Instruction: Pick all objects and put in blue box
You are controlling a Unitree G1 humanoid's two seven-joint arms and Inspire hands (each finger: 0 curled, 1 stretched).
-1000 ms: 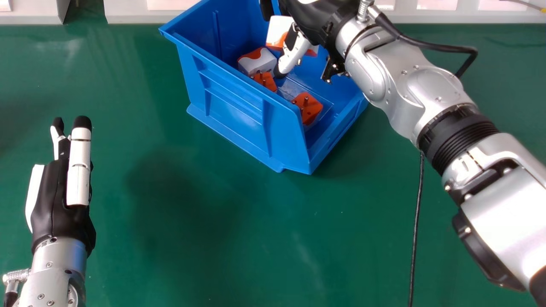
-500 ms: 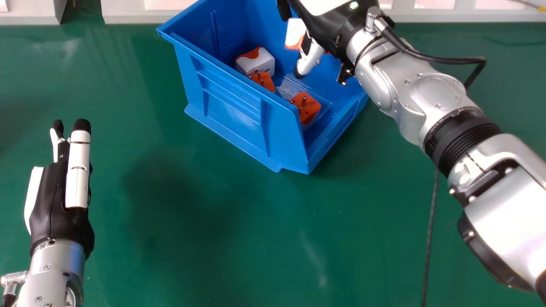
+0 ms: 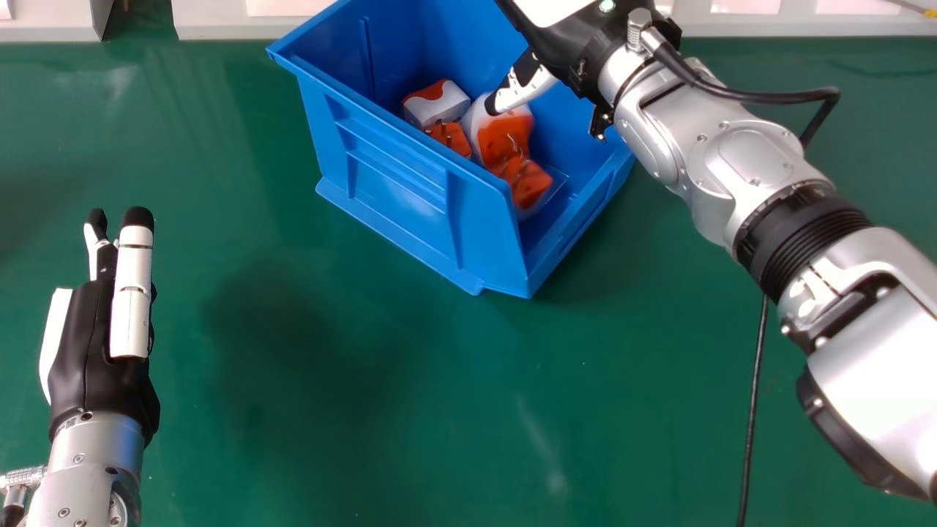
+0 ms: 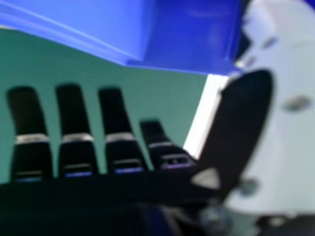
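Note:
In the head view my right hand (image 3: 571, 44) is above the far right part of the blue box (image 3: 395, 183), its thumb over the inside. Below the thumb, an orange and white object (image 3: 505, 135) is in the box, blurred. Around it lie a white and orange block (image 3: 437, 104), an orange piece (image 3: 449, 137) and an orange block with metal pins (image 3: 528, 183). The right hand view shows my right hand (image 4: 113, 123) with fingers straight and nothing held, the blue box (image 4: 192, 34) beyond. My left hand (image 3: 99, 344) rests open over the left of the table.
The green table (image 3: 329, 410) spreads around the box. A black cable (image 3: 754, 410) hangs down at the right beneath the right forearm. White frames (image 3: 241, 22) line the table's far edge.
My right hand has moved right and its fingers have let go of the orange and white object, which has dropped into the box among the other pieces. The left hand has hardly shifted.

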